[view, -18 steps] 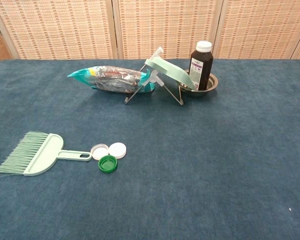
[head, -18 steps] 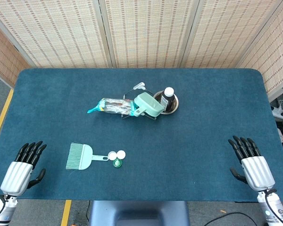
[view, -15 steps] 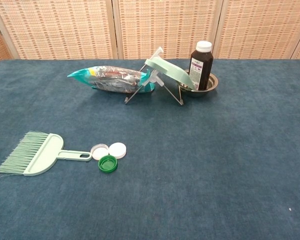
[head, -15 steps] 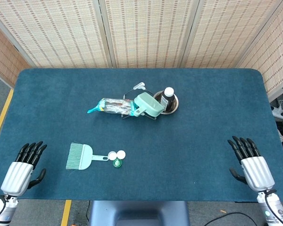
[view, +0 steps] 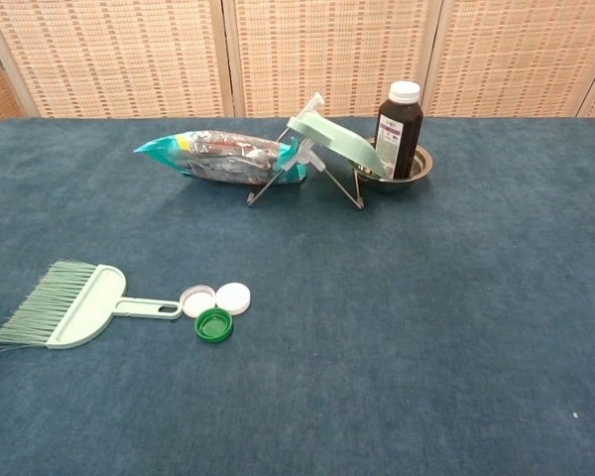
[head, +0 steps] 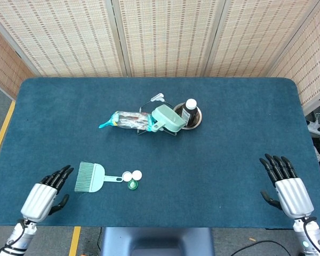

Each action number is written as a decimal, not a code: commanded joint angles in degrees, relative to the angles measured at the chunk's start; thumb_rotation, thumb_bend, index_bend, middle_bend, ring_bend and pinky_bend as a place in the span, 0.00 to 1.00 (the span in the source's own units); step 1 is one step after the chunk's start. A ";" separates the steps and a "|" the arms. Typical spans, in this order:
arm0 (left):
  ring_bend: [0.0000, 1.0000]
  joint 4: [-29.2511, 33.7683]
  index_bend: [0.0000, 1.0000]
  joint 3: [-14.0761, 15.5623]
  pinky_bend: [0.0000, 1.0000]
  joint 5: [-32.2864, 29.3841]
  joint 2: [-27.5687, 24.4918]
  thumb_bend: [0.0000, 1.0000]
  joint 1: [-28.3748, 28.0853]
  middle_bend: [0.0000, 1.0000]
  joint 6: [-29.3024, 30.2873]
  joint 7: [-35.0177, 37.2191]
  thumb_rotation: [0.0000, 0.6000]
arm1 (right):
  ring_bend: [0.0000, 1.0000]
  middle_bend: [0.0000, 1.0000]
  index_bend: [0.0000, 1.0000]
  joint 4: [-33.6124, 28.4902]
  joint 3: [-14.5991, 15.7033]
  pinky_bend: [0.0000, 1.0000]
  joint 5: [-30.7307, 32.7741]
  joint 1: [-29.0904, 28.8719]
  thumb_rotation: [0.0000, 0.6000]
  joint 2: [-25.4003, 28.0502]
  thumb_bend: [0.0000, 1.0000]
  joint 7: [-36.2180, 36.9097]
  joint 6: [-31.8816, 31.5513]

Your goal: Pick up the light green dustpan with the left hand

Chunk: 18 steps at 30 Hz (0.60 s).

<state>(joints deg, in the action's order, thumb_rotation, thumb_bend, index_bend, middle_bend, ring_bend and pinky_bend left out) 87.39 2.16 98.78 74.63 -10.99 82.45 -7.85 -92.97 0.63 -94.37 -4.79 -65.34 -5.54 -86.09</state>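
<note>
The light green dustpan [head: 168, 118] leans tilted on a thin wire stand [view: 307, 178] near the table's middle, beside a brown bottle; the chest view shows the dustpan [view: 335, 144] from the side. My left hand [head: 45, 194] hovers at the front left of the table, fingers stretched out and close together, holding nothing, far from the dustpan and just left of a light green brush [head: 90, 177]. My right hand [head: 288, 184] is at the front right, fingers spread and empty. Neither hand shows in the chest view.
A crinkly snack bag [head: 128, 120] lies left of the dustpan. The brown bottle [head: 189, 111] stands in a small metal bowl [view: 412, 167]. Two white caps [view: 216, 297] and a green cap [view: 214, 324] lie by the brush handle. The blue table [head: 229, 144] ends close behind both hands.
My left hand has moved right and slightly forward, turning its fingers toward the brush. The right hand and all objects are where they were.
</note>
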 commanded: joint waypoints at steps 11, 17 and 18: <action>0.61 -3.55 0.19 -3.46 0.76 -5.27 10.05 0.40 -8.85 0.29 -14.65 -11.64 1.00 | 0.00 0.00 0.00 0.06 -0.38 0.00 0.82 0.10 1.00 -0.13 0.19 -0.79 0.27; 0.63 -5.87 0.20 -4.49 0.78 -7.40 13.54 0.38 -10.68 0.28 -16.46 -13.74 1.00 | 0.00 0.00 0.00 -0.07 -0.47 0.00 1.24 0.10 1.00 -0.06 0.19 -0.95 0.59; 0.63 -6.63 0.21 -4.64 0.78 -7.71 14.24 0.38 -11.01 0.28 -16.69 -14.45 1.00 | 0.00 0.00 0.00 -0.16 -0.46 0.00 1.30 0.10 1.00 0.00 0.19 -0.92 0.64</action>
<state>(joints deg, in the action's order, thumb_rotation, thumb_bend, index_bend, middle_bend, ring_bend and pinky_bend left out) 81.96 -2.12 91.77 87.73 -21.34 66.32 -21.26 -93.11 0.16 -93.09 -4.69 -65.36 -6.48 -85.47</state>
